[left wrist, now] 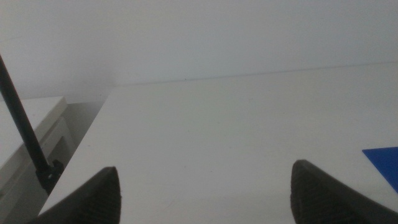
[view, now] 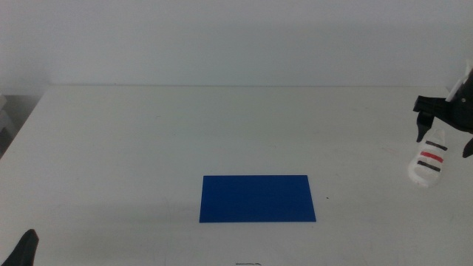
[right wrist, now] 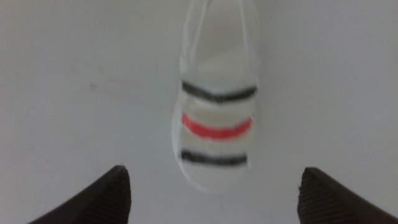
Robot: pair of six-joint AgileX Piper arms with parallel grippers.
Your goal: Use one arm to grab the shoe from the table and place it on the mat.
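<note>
Shoe [view: 428, 163] on table [view: 148, 148], right end effector [view: 444, 134] spread above.

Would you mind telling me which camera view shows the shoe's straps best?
The right wrist view: the shoe fills it, two dark straps and a red one clear. The middle view shows it small at the right edge; the left wrist view misses it.

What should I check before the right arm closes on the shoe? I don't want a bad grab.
1. Right gripper above the shoe: ok.
2. Its jaws open wide: ok.
3. Shoe centred between the jaws in the right wrist view: ok.
4. Jaws low enough to straddle the shoe: not ok, the shoe lies ahead of the tips.
5. Mat bare for the drop: ok.
6. Left gripper parked open at the table near edge: ok.
</note>
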